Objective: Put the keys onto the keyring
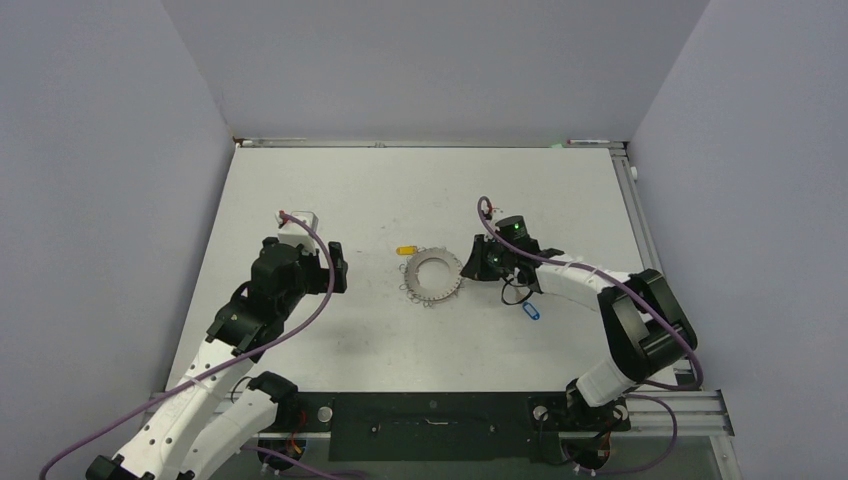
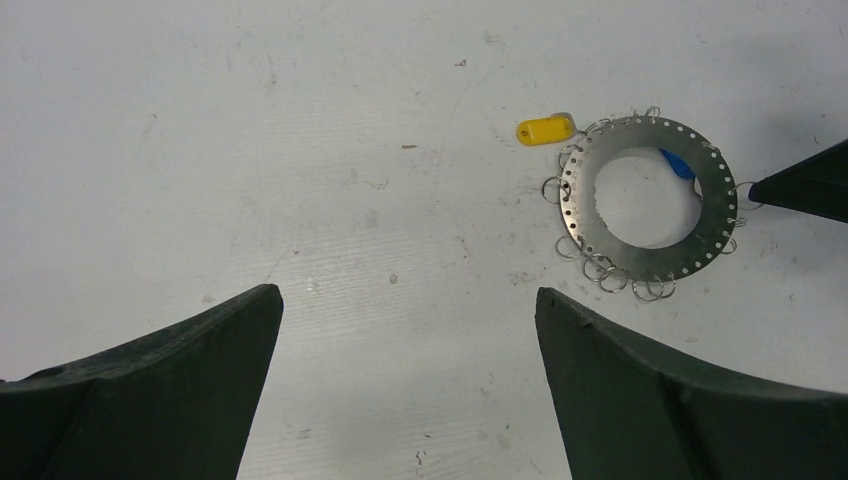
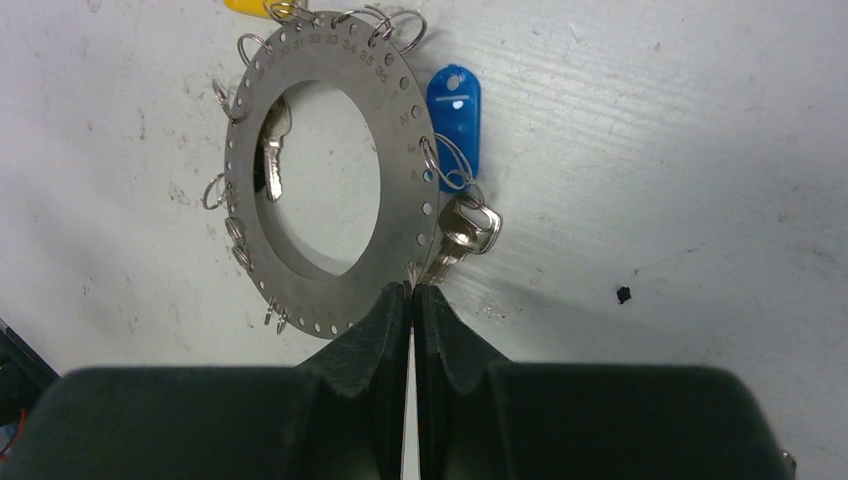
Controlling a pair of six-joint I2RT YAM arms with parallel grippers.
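The keyring point(image 1: 412, 279) is a flat grey metal disc with a large hole, small holes round its rim and several small wire rings. It lies mid-table, also in the left wrist view point(image 2: 640, 262) and the right wrist view point(image 3: 405, 180). My right gripper point(image 3: 412, 288) is shut at its rim on a small wire ring; that side looks slightly raised. A silver key point(image 3: 465, 228) with a blue tag point(image 3: 455, 110) hangs from a ring beside the tips. Another key point(image 3: 273, 150) shows through the hole. A yellow tag point(image 2: 546, 130) lies at the far rim. My left gripper point(image 2: 410, 300) is open and empty, left of the keyring.
Another blue-tagged key point(image 1: 531, 311) lies on the table under the right arm, beside a black loop point(image 1: 515, 293). A small white box point(image 1: 298, 218) is mounted on the left gripper. A black speck point(image 3: 623, 295) lies right of the right fingers.
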